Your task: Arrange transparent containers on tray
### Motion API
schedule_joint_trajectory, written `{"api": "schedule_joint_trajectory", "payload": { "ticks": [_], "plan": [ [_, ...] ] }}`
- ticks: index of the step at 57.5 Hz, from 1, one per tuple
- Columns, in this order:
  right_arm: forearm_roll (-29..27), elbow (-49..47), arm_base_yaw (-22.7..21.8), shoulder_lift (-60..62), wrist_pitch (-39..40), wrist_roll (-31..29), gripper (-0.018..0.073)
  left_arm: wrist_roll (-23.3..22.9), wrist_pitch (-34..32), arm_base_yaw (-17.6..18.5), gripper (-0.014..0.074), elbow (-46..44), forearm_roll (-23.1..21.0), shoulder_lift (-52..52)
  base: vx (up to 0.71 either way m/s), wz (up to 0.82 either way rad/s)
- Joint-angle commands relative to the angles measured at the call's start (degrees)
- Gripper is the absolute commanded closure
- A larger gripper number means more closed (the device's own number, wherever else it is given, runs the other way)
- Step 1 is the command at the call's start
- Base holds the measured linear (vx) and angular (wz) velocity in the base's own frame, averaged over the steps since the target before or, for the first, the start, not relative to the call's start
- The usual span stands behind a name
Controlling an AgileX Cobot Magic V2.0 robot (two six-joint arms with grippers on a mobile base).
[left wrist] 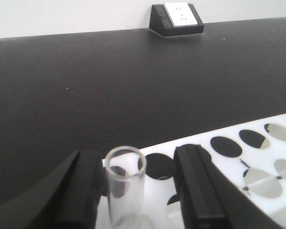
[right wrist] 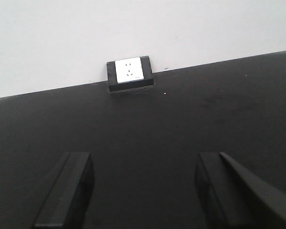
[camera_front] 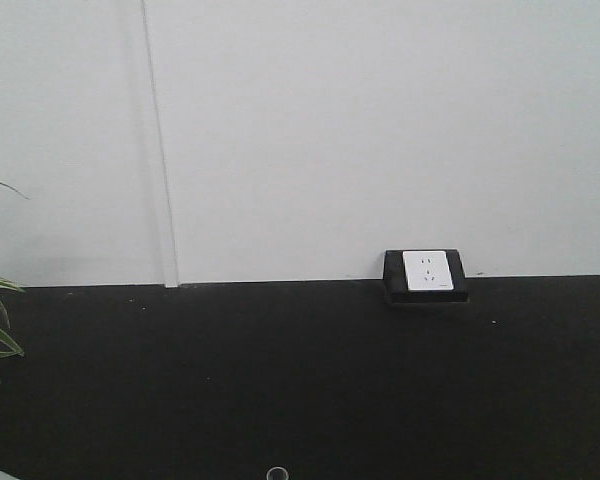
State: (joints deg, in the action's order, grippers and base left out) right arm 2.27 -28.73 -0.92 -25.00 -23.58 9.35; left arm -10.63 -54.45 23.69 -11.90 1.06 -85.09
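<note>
Left gripper jaws apart, tube upright between, touching one finger; I see right gripper spread over table.

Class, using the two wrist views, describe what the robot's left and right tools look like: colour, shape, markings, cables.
Left tool: two matte black fingers, broad and blocky, with flat inner faces and squared tips. Right tool: the same plain black, slab-like pair. No markings, labels or cables show on either.
</note>
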Motion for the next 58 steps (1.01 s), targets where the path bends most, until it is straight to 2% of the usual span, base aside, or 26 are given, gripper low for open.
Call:
{"api": "schedule_joint_trajectory", "payload": {
  "ticks": [1, 29, 58],
  "plan": [
    [0.56, -1.86, -0.12, -0.60, 4.53, -0.57, 0.0038, -0.24, -5.32, 0.26, 0.0127, -1.52, -0.11, 1.23, 0.00, 0.00],
    [0.56, -1.86, -0.12, -0.60, 4.53, -0.57, 0.0038, -0.24, -5.13, 0.26, 0.0139, -1.52, -0.17, -0.32, 0.00, 0.00],
    [0.61, -1.86, -0.12, -0.60, 4.53, -0.57, 0.0038, -0.29, -8.39, 0.26, 0.0370, -1.52, -0.12, -0.95, 0.00, 0.00]
  ]
}}
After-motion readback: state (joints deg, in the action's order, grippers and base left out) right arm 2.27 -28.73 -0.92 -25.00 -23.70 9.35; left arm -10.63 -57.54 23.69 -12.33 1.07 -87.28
